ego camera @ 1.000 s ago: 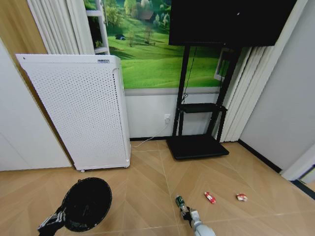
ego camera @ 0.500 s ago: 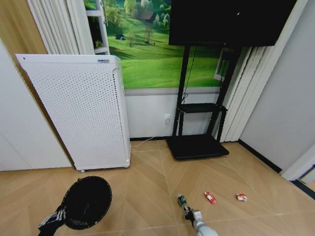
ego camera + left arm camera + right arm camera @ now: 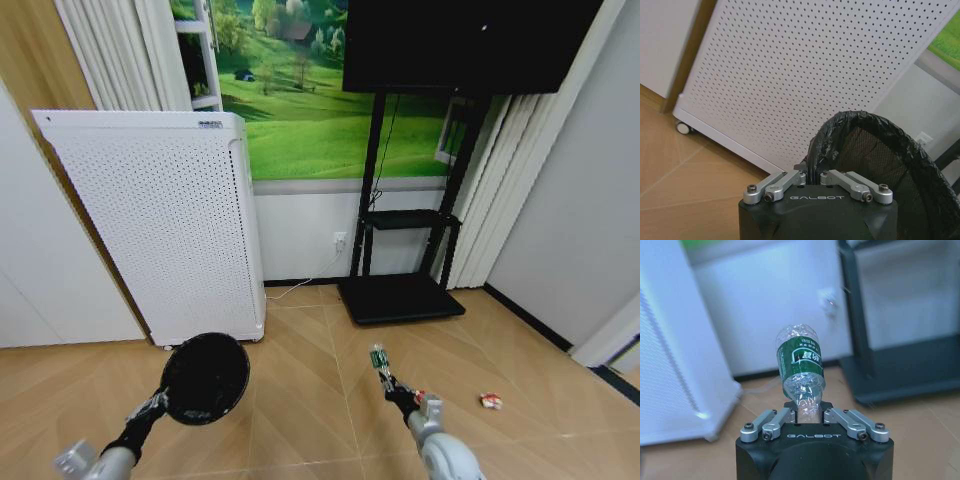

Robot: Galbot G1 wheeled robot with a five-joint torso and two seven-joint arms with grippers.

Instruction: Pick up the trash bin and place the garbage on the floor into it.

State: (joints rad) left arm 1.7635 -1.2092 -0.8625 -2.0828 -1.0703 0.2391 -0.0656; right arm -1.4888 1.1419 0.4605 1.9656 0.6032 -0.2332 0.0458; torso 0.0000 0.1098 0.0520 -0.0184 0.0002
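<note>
Left gripper clamped on rim of black bin, nearest edge pinched between fingers. Bin held off the floor, tilted, mouth facing up and toward the camera, just in front of the white perforated appliance. Right gripper closed on one end of clear bottle with green label; bottle held above the wood floor, long axis in line with the gripper, free end pointing up and away toward the far wall. Two red-and-white packets lying on the floor to the right, well apart from bin. Black TV stand behind.
</note>
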